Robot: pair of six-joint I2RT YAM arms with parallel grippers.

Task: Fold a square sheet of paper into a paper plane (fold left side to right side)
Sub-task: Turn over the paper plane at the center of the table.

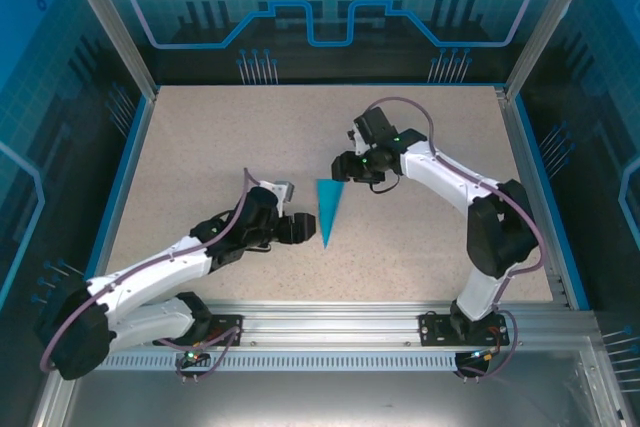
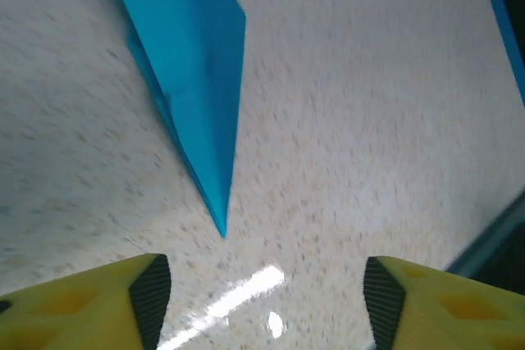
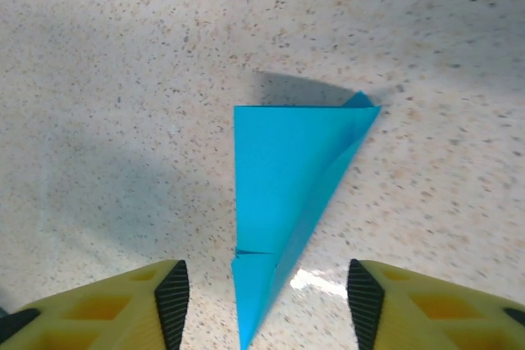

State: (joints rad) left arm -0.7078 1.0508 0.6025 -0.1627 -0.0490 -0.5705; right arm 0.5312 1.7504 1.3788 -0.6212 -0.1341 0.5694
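The folded paper plane [image 1: 329, 205] lies flat on the speckled table [image 1: 200, 147].

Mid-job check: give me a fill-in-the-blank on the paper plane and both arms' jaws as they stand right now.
1. The paper plane lies on the table, gripped by ___ arm.
2. Both arms' jaws stand ___.
3. In the top view, the ___ arm's jaws sit by the plane's wide end.
4. The plane's sharp tip points toward the arms' ___.
Missing words: neither; open; right; bases.
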